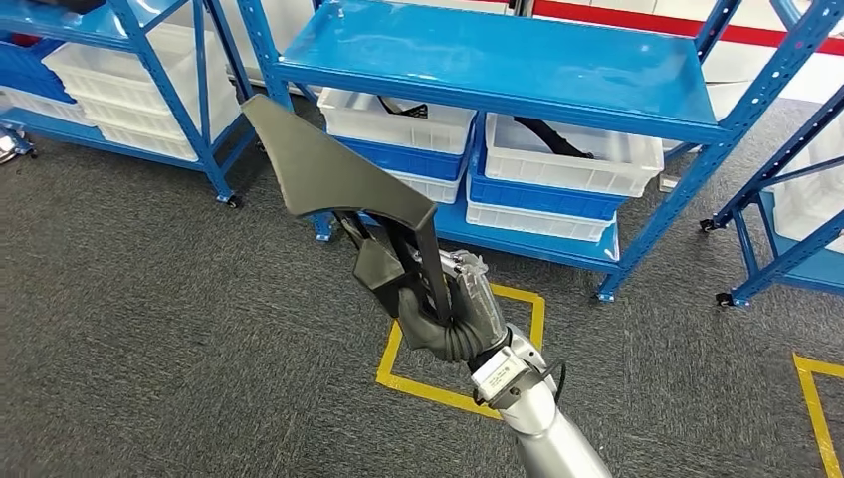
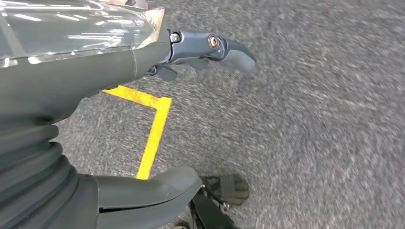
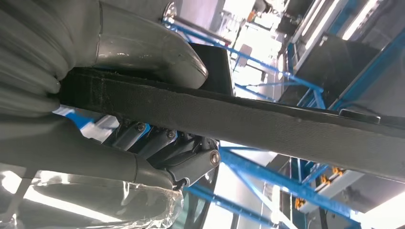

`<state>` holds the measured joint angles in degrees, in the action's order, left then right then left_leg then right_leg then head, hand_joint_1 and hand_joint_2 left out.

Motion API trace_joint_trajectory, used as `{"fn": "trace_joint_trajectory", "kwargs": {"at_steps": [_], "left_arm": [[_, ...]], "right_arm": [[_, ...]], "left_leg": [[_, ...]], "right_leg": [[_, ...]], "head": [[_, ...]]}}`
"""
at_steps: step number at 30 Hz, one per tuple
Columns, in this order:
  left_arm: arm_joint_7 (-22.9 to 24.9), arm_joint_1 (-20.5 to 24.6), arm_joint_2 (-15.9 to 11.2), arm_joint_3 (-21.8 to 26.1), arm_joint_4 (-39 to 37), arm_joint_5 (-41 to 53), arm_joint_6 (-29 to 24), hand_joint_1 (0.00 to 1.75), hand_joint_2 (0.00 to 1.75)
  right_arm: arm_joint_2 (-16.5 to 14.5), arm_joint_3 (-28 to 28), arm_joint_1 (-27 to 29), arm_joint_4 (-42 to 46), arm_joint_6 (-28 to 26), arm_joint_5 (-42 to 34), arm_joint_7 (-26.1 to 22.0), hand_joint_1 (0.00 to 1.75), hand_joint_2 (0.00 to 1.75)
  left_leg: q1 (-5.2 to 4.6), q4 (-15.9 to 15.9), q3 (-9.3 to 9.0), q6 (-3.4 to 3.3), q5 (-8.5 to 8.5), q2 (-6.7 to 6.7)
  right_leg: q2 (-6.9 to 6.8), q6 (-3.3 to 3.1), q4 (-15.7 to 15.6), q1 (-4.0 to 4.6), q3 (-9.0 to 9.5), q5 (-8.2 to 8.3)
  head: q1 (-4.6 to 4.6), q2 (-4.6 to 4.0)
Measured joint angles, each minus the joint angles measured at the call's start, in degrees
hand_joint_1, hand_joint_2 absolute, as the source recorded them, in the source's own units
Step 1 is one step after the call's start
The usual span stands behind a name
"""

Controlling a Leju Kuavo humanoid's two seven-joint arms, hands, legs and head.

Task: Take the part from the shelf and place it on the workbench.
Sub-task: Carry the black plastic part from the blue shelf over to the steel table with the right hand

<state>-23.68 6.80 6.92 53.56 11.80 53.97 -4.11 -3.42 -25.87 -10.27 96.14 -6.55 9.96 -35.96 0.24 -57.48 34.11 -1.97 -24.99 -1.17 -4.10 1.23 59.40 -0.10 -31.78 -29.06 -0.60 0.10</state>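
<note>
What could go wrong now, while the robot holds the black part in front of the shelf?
1. The right hand grips the long black part only near its lower end, so it might tip or slip in the grip.
2. The raised tip of the part is near the blue shelf; turning could knock it against the frame.

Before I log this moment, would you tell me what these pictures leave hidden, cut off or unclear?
- Workbench: nowhere visible; the head view faces the blue shelf and carpet.
- Contents of the white bins: mostly hidden in the head view by the shelf board above them.
- Right robot hand fingers: largely hidden in the head view behind the black part it holds.
- Black part's far end: cut off by the right wrist view's edge.
- Left robot hand: carpet behind it is motion-blurred.
</note>
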Motion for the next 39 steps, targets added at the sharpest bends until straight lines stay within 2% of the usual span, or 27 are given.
{"fn": "trace_joint_trajectory", "kwargs": {"at_steps": [2,4,5,6,7,9,10,12,14,15,17,19,20,21,22,23,25,26,27,28,30,32,34,36,37,38,39], "left_arm": [[0.0,0.1,0.0,0.0,0.0,0.0,0.0,0.00,1.75],[0.0,0.1,0.0,0.0,0.0,0.0,-0.1,0.00,1.75],[-0.1,0.0,0.0,0.0,0.0,0.0,-0.2,0.00,1.75],[-0.1,-0.1,0.0,0.0,0.0,0.0,-0.2,0.00,1.75],[-0.2,-0.2,0.1,0.0,0.0,0.0,-0.3,0.00,1.75],[-0.3,-0.4,0.1,0.0,0.0,0.0,-0.3,0.00,1.75],[-0.4,-0.4,0.1,0.0,0.0,0.0,-0.3,0.00,1.75],[-0.5,-0.4,0.1,0.0,0.0,0.0,-0.4,0.00,1.75],[-0.5,-0.6,-0.1,0.0,0.0,0.1,-0.4,0.00,1.75],[-0.5,-0.8,-0.2,0.0,0.0,0.1,-0.4,0.00,1.75],[-0.5,-0.8,-0.3,0.0,0.0,0.1,-0.6,0.00,1.75],[-0.5,-0.7,-0.2,0.0,0.0,0.1,-0.7,0.00,1.75],[-0.5,-0.7,-0.2,0.0,0.0,0.1,-0.7,0.00,1.75],[-0.5,-0.7,-0.2,0.0,0.0,0.1,-0.8,0.00,1.75],[-0.5,-0.8,-0.2,0.0,0.0,0.1,-0.8,0.00,1.75],[-0.5,-0.8,-0.2,0.0,0.0,0.1,-0.8,0.00,1.75],[-0.5,-0.7,-0.3,0.0,0.0,0.1,-0.8,0.00,1.75],[-0.5,-0.6,-0.3,0.0,0.0,0.1,-0.8,0.00,1.75],[-0.5,-0.5,-0.3,0.0,0.0,0.1,-0.8,0.00,1.75],[-0.5,-0.5,-0.4,0.0,0.0,0.1,-0.8,0.00,1.75],[-0.5,-0.5,-0.4,0.0,0.0,0.1,-0.8,0.00,1.75],[-0.5,-0.5,-0.3,0.0,0.0,0.1,-0.9,0.00,1.75],[-0.5,-0.4,-0.2,0.0,0.0,0.1,-0.9,0.00,1.75],[-0.5,-0.4,-0.2,0.0,0.0,0.1,-0.9,0.00,1.75],[-0.5,-0.4,-0.1,0.0,0.0,0.1,-0.9,0.00,1.75],[-0.5,-0.5,-0.1,0.0,0.0,0.2,-0.9,0.00,1.75],[-0.5,-0.5,0.0,0.0,0.0,0.2,-0.9,0.00,1.75]], "right_arm": [[0.0,0.0,-0.2,0.0,0.0,0.0,0.1,1.75,1.75],[0.1,-0.1,-0.2,-0.1,0.1,0.0,0.1,1.75,1.75],[0.2,-0.1,-0.2,-0.1,0.1,0.0,0.2,1.75,1.75],[0.3,-0.1,-0.1,-0.2,0.1,0.0,0.2,1.75,1.75],[0.4,-0.1,-0.1,-0.3,0.1,0.0,0.2,1.75,1.75],[0.5,-0.1,-0.2,-0.3,0.1,0.0,0.2,1.75,1.75],[0.5,-0.2,-0.2,-0.3,0.1,0.0,0.1,1.75,1.75],[0.6,-0.2,-0.2,-0.3,0.1,0.0,0.1,1.75,1.75],[0.6,-0.3,-0.1,-0.3,0.1,0.0,0.0,1.75,1.75],[0.5,-0.3,-0.2,-0.3,0.1,0.0,0.0,1.75,1.75],[0.5,-0.4,-0.3,-0.3,0.1,0.0,0.0,1.75,1.75],[0.4,-0.4,-0.3,-0.4,0.1,0.0,-0.1,1.75,1.75],[0.4,-0.4,-0.2,-0.4,0.1,0.0,-0.1,1.75,1.75],[0.4,-0.4,-0.2,-0.5,0.1,0.0,-0.1,1.75,1.75],[0.4,-0.4,-0.2,-0.5,0.1,0.0,-0.1,1.75,1.75],[0.4,-0.4,-0.2,-0.5,0.1,0.0,-0.1,1.75,1.75],[0.4,-0.4,-0.3,-0.5,0.1,0.0,-0.1,1.75,1.75],[0.3,-0.4,-0.3,-0.5,0.1,0.0,-0.1,1.75,1.75],[0.3,-0.4,-0.3,-0.5,0.1,0.0,-0.1,1.75,1.75],[0.3,-0.5,-0.3,-0.5,0.1,0.0,-0.1,1.75,1.75],[0.3,-0.5,-0.4,-0.5,0.1,0.0,-0.1,1.75,1.75],[0.3,-0.5,-0.4,-0.5,0.1,0.0,-0.1,1.75,1.75],[0.5,-0.5,-0.2,-0.5,0.1,0.0,-0.2,1.75,1.75],[0.7,-0.6,0.1,-0.6,0.1,0.0,-0.3,1.75,1.75],[0.9,-0.6,0.2,-0.6,0.1,0.0,-0.4,1.75,1.75],[1.0,-0.6,0.3,-0.6,0.1,0.0,-0.5,1.75,1.75],[1.0,-0.6,0.2,-0.6,0.1,0.1,-0.6,1.75,1.75]], "left_leg": [[0.20,0.4,-0.03,-0.53,0.45,0.98],[0.21,0.3,0.19,-0.74,0.59,2.02],[0.21,0.3,0.25,-0.75,0.63,2.53],[0.23,0.3,0.28,-0.72,0.66,3.06],[0.26,0.2,0.28,-0.66,0.69,3.65],[0.34,-0.1,0.38,-0.34,0.65,4.99],[0.26,-0.5,0.58,-0.05,0.57,5.60],[0.08,-0.9,1.17,0.65,0.58,6.42],[0.18,-0.9,1.60,1.31,0.89,7.01],[0.25,-1.0,1.78,1.57,0.79,6.72],[0.31,-4.1,3.18,2.07,-1.18,4.59],[0.38,-11.4,6.53,2.52,-4.99,2.11],[0.45,-15.0,8.26,2.65,-6.48,1.61],[0.47,-17.0,9.19,2.66,-6.95,1.41],[0.47,-16.7,8.94,2.56,-6.31,1.30],[0.44,-14.3,7.55,2.34,-4.83,1.09],[0.07,-6.4,3.13,1.57,-1.75,-0.84],[-0.21,-3.6,1.60,1.19,-1.00,-1.81],[-0.51,-1.9,0.84,0.88,-0.77,-2.49],[-0.78,-1.5,0.79,0.67,-0.88,-2.53],[-0.75,-0.9,0.74,0.16,-0.43,-1.32],[-0.39,-0.1,0.33,-0.57,0.24,-0.21],[-0.19,0.3,0.26,-1.02,0.61,1.04],[-0.20,0.2,0.39,-1.10,0.69,2.58],[-0.20,0.2,0.40,-1.07,0.71,3.35],[-0.18,0.1,0.37,-1.02,0.73,4.12],[-0.16,0.0,0.34,-0.93,0.73,4.84]], "right_leg": [[2.43,-0.23,5.8,-0.27,-2.67,-2.85],[3.53,-0.47,12.8,-0.43,-5.97,-5.60],[3.66,-0.31,14.8,-0.49,-6.98,-6.13],[3.72,0.08,15.0,-0.56,-7.11,-5.86],[3.80,0.62,13.2,-0.68,-6.26,-4.82],[4.93,1.85,5.7,-1.24,-2.67,-1.60],[5.69,2.06,2.2,-1.40,-1.10,-0.38],[6.52,1.59,-0.6,-1.47,0.13,0.54],[5.82,0.76,-0.6,-1.38,0.03,0.90],[5.48,0.44,-0.6,-1.46,0.00,1.05],[4.57,-0.38,-0.8,-1.60,0.03,1.23],[3.49,-0.92,-0.8,-1.33,-0.01,1.18],[2.91,-0.97,-0.8,-1.19,-0.05,1.14],[2.29,-1.00,-0.8,-1.08,-0.07,1.12],[1.69,-1.01,-0.8,-1.00,-0.07,1.10],[1.13,-1.01,-0.8,-0.93,-0.03,1.09],[0.22,-0.97,-0.8,-0.69,0.05,1.03],[-0.15,-0.90,-0.8,-0.50,0.06,0.99],[-0.56,-0.78,-0.8,-0.35,0.06,0.94],[-1.02,-0.60,-0.8,-0.24,0.08,0.92],[-1.54,-0.09,-0.9,-0.20,0.22,0.78],[0.38,0.08,1.3,-0.19,-0.57,-0.60],[2.94,-0.33,7.8,-0.34,-3.54,-3.59],[3.68,-0.29,14.2,-0.45,-6.78,-5.67],[3.79,0.07,14.8,-0.47,-7.20,-5.49],[3.93,0.61,13.0,-0.52,-6.45,-4.34],[4.37,1.18,9.2,-0.64,-4.75,-2.56]], "head": [[-0.10,0.01],[-0.17,0.01],[-0.16,0.01],[-0.16,0.01],[-0.16,0.01],[-0.18,0.01],[-0.18,0.01],[-0.12,0.01],[-0.07,0.01],[-0.05,0.01],[0.22,0.01],[0.50,0.01],[0.50,0.01],[0.51,0.01],[0.50,0.01],[0.51,0.01],[0.50,0.01],[0.48,0.01],[0.48,0.01],[0.47,0.00],[0.47,0.00],[0.39,0.01],[0.28,0.01],[0.24,0.01],[0.24,0.01],[0.25,0.01],[0.24,0.01]]}}
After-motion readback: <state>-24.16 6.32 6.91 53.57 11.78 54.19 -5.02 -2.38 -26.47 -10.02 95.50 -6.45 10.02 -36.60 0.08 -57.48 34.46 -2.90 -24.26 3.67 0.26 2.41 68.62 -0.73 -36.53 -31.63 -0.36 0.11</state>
